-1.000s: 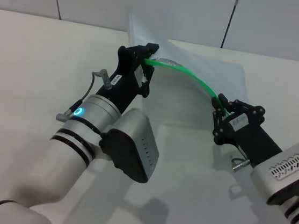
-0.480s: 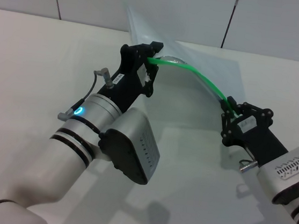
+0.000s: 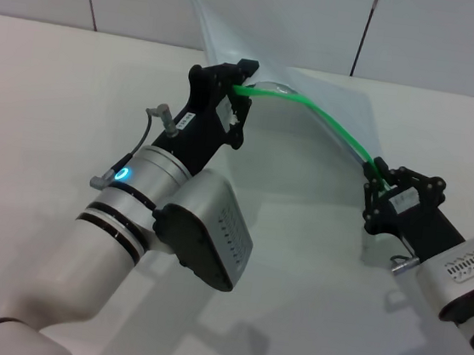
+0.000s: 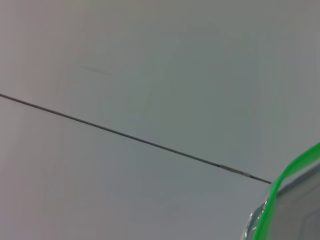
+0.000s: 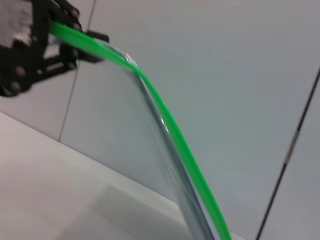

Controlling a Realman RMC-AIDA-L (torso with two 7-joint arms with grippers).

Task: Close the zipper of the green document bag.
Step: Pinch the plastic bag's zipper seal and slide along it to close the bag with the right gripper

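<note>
Zipper (image 3: 324, 125) stretched between both grippers' clenched fingers, left gripper (image 3: 241, 77) and right gripper (image 3: 375, 174); bag (image 3: 316, 84) seemingly empty.

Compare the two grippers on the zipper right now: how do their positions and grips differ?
The left gripper clamps the zipper at its far, higher end, near the wall; the right gripper pinches the near, lower end, closer to the robot. The left gripper points away from the robot, the right one points inward toward the green document bag. Both are shut on the strip, holding it raised and stretched between them.
</note>
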